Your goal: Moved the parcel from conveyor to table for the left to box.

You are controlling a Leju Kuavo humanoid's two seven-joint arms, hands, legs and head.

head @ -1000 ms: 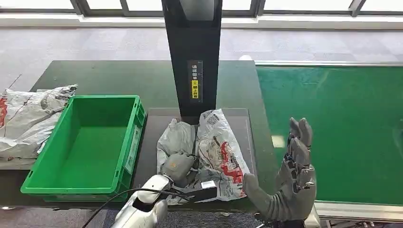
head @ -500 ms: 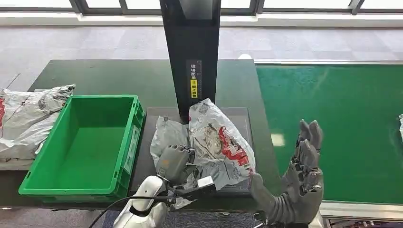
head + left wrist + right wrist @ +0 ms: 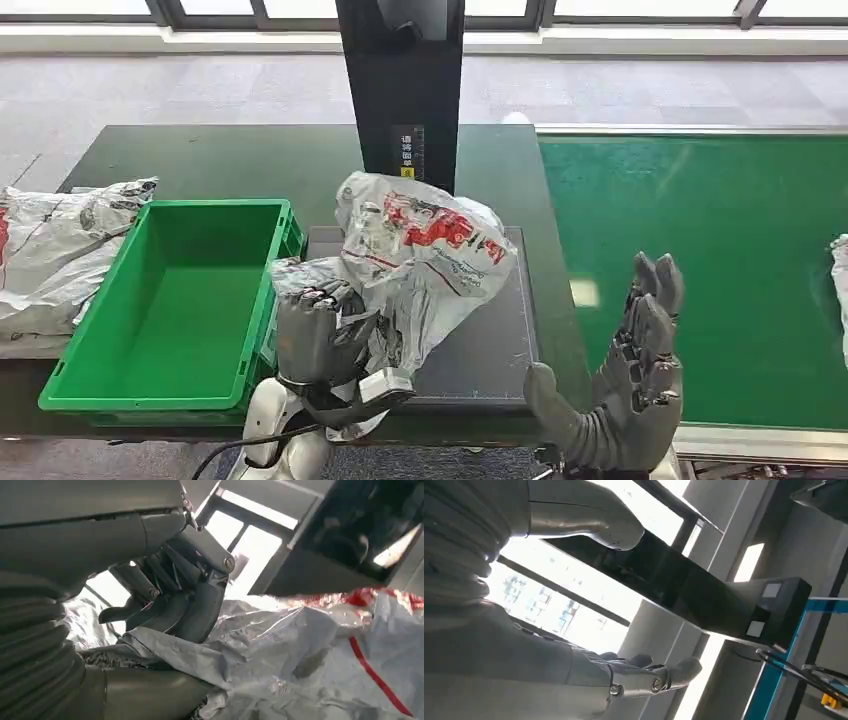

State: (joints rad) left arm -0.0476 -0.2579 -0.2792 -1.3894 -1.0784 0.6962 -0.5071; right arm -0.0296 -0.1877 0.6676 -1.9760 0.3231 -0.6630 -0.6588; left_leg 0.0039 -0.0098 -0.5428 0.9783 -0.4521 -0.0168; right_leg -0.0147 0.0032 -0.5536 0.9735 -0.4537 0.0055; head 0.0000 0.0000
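my left hand (image 3: pixel 318 335) has its dark fingers clamped on a crinkled fold of the parcel (image 3: pixel 420 250), a glossy grey plastic mailer with red print. the bag is lifted, billowing over the dark square mat (image 3: pixel 490 350) at the bench's (image 3: pixel 200 160) near edge, just beside the green plastic crate (image 3: pixel 170 300). my right hand (image 3: pixel 625 390) is upright, fingers apart, holding nothing, at the near edge of the matte green conveyor (image 3: pixel 720 250). more wrinkled mailers (image 3: pixel 55 250) lie at the bench's left edge.

Grey parcel (image 3: pixel 420 255) with red print, green box (image 3: pixel 170 300), green conveyor (image 3: pixel 700 250)
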